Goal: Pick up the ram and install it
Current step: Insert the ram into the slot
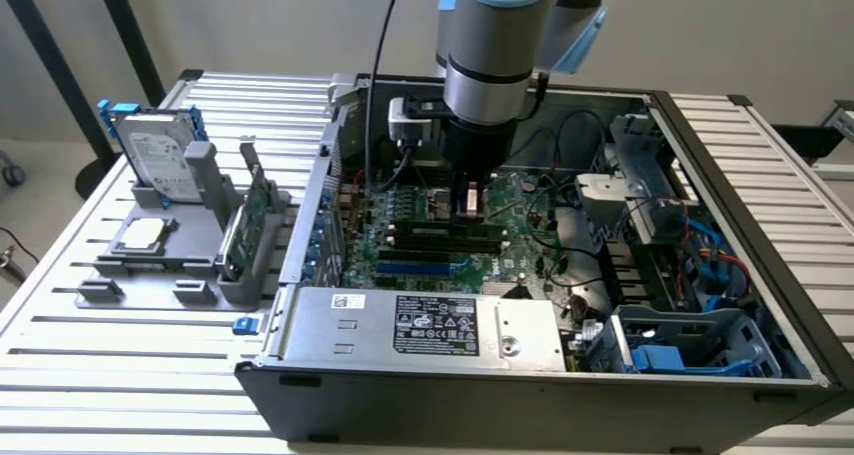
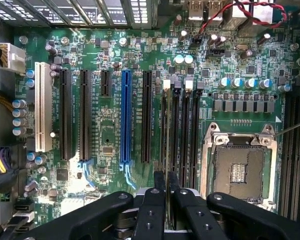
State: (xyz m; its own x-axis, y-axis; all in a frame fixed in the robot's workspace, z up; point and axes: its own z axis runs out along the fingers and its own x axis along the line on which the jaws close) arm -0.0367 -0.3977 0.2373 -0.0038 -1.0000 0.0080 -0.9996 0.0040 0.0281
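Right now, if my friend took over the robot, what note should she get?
Gripper: down inside the open computer case, right above the four black memory slots beside the empty processor socket. It has the ram between its fingers.
Other things: on the exterior view's left, the grey holder carries the silver hard drive and a green card.
Done: the arm has reached the slots.
Left: I cannot tell whether the ram is seated in a slot, so treat the install as unfinished.
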